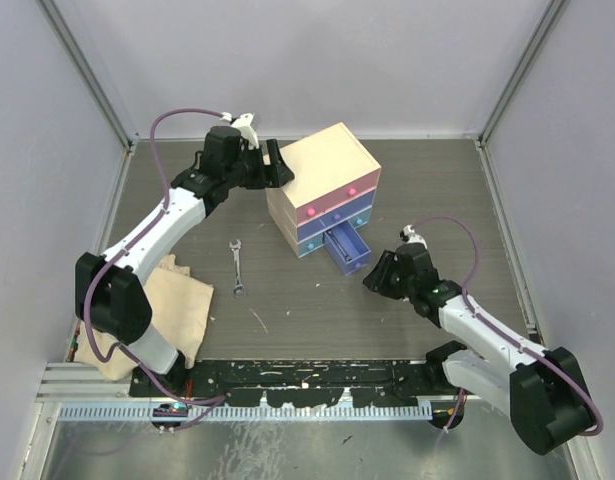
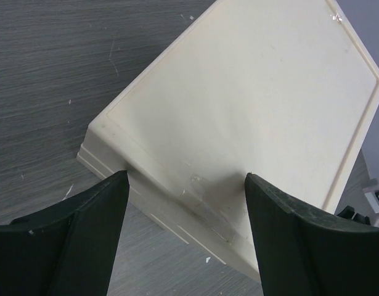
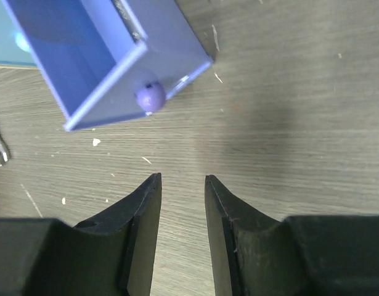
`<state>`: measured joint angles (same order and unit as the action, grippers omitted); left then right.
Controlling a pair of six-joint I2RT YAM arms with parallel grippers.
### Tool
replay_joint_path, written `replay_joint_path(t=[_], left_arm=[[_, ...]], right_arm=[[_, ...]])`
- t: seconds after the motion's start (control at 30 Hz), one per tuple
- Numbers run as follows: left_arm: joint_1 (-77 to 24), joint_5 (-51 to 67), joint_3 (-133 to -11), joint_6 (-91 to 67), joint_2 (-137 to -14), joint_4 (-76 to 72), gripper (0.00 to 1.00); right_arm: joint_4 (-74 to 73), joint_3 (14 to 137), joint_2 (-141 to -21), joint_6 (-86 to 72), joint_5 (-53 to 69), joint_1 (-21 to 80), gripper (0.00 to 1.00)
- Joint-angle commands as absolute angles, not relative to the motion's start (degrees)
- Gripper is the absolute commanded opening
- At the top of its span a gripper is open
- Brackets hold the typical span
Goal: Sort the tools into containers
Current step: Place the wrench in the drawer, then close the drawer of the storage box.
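The left gripper (image 2: 186,179) stands wide open with nothing clamped. Its two dark fingers (image 2: 84,240) straddle a corner edge of the cream chest (image 2: 251,92), whose flat top spreads out ahead of and between the fingertips. Whether either finger touches the chest cannot be told. The right gripper (image 3: 182,180) is drawn narrow, a slim gap left between the fingers and only bare table (image 3: 288,123) showing through it. Just ahead of those fingertips and a little to their left is the pulled-out blue drawer (image 3: 72,43), its round purple knob (image 3: 150,96) facing the fingers but apart from them. The pink drawer (image 1: 332,201) and purple drawer (image 1: 339,218) above it are pushed in. A silver wrench (image 1: 237,266) lies flat on the table far to the left of the right fingers, well apart from both grippers. A beige cloth (image 1: 182,300) lies by the left arm.
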<state>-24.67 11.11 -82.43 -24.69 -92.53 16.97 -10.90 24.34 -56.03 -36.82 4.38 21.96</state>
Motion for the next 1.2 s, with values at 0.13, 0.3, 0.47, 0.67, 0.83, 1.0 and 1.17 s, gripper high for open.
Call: replay_joint_path(t=[0.13,0.3,0.47,0.67,0.83,1.0,1.17], left_arm=[[-24.52,12.84,-83.31,-24.15,-93.75,19.97,0.75],[-24.61,13.51,-83.33,-24.52,-94.17,19.78,0.75],[-24.62,13.79,-83.40,-24.61,-94.24,19.78,0.74],[-24.69,13.80,-83.28,-24.61,-94.48,19.73,0.74],[-24.97,13.86,-83.33,-24.60,-94.63,19.69,0.74],[-25.20,14.06,-83.38,-24.61,-94.81,19.69,0.73],[-25.57,14.02,-83.38,-24.53,-94.88,19.69,0.73]], right_arm=[[0.71,18.57,-56.57,-50.54,-6.99,24.64,0.41],[5.61,18.75,-59.50,-52.09,-6.63,24.68,0.43],[8.94,21.75,-66.10,-52.11,-5.33,24.66,0.43],[11.45,26.44,-72.10,-51.39,-4.18,24.65,0.43],[11.89,29.77,-73.78,-50.34,-4.74,24.55,0.43],[13.62,32.14,-77.25,-50.04,-3.26,24.60,0.43],[15.92,33.52,-80.67,-50.50,-2.82,24.52,0.43]])
